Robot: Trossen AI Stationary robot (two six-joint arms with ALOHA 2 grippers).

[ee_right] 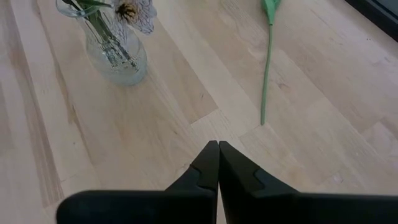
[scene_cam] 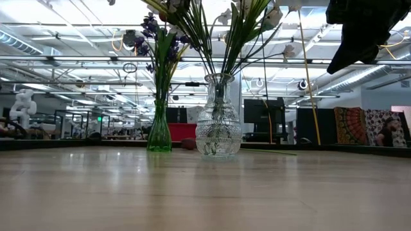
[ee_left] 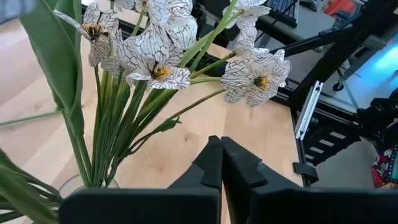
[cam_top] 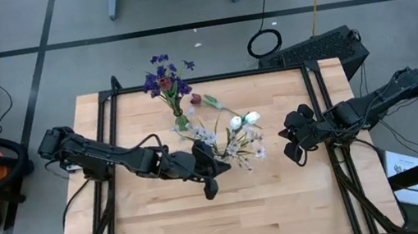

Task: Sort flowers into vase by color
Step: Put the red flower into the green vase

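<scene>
green stem (ee_right: pixel 267 68) lying loose on the table shows clearly by right wrist.

Grey taped floor (cam_top: pixel 206 38) — ceiling strip lights (scene_cam: pixel 58 38).

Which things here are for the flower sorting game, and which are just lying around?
For the job:
- clear glass vase with white flowers
- green vase with purple flowers
- dark red tulip lying on the table
- left gripper
- right gripper

Just lying about:
- black cable loop on the floor
- papers beside the table
</scene>
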